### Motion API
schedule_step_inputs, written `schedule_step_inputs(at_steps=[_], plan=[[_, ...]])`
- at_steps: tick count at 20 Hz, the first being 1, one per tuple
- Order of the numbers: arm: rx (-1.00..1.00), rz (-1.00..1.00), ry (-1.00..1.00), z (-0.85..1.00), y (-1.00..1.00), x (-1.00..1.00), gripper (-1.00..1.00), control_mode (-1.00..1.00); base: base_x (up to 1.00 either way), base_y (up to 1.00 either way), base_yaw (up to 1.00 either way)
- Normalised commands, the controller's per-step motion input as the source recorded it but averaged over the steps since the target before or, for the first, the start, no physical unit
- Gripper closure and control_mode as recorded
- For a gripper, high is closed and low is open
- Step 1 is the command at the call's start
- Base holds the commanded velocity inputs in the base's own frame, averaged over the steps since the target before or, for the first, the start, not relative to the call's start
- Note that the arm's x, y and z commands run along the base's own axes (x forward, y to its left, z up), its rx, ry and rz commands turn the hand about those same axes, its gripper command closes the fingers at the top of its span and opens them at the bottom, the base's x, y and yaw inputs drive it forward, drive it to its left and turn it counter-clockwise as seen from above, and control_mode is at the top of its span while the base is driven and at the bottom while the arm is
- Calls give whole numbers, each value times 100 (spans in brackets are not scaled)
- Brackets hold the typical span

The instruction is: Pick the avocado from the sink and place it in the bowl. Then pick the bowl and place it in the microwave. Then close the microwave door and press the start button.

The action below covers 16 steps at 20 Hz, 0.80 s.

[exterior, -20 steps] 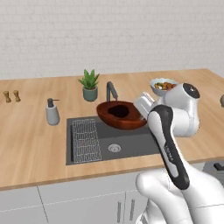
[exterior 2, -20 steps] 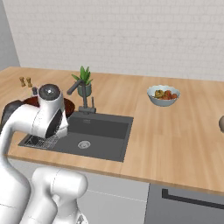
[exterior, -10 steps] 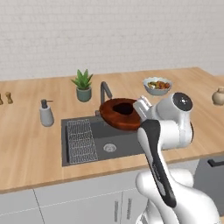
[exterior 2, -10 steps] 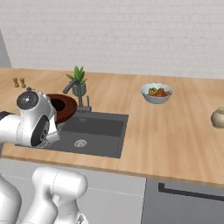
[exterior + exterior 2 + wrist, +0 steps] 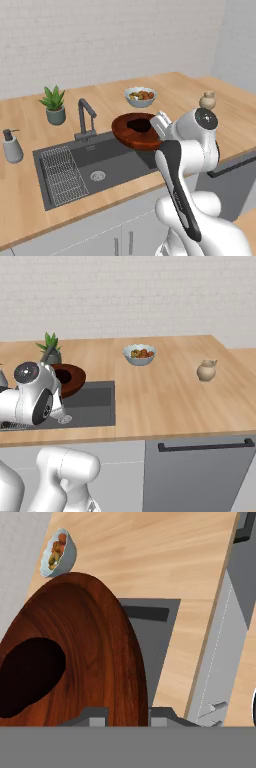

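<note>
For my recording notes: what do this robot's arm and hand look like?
The arm is glossy white with rounded segments, a long black strip along one link and a round dark grey cap with a small light dot on a joint. The hand ends in two small dark grey fingertips. No cables are visible.

Wooden bowl [image 5: 70, 379] above sink [image 5: 95, 403], behind arm's wrist.

A: How many bowls are there?
B: Two: one reddish-brown wooden bowl [image 5: 139, 131] with one dark avocado [image 5: 139, 125] in it, and one pale bowl of food [image 5: 140, 96].
A: And the rest on the worktop [image 5: 170, 90]?
B: One potted plant [image 5: 54, 104], one soap dispenser [image 5: 11, 146], one small jug [image 5: 207, 100]. One sink [image 5: 90, 162], with one faucet [image 5: 84, 118] and one wire rack [image 5: 62, 173].
</note>
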Motion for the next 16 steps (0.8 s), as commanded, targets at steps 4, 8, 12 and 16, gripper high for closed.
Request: schedule_step_inputs(at_steps=[4, 8, 12, 16], plan=[[0, 0, 0, 0, 0, 0, 100, 100, -26, 0, -67], [0, 0, 0, 0, 0, 0, 100, 100, -21, 0, -70], [0, 0, 0, 0, 0, 0, 100, 100, -16, 0, -72], [0, 0, 0, 0, 0, 0, 100, 100, -11, 0, -71]])
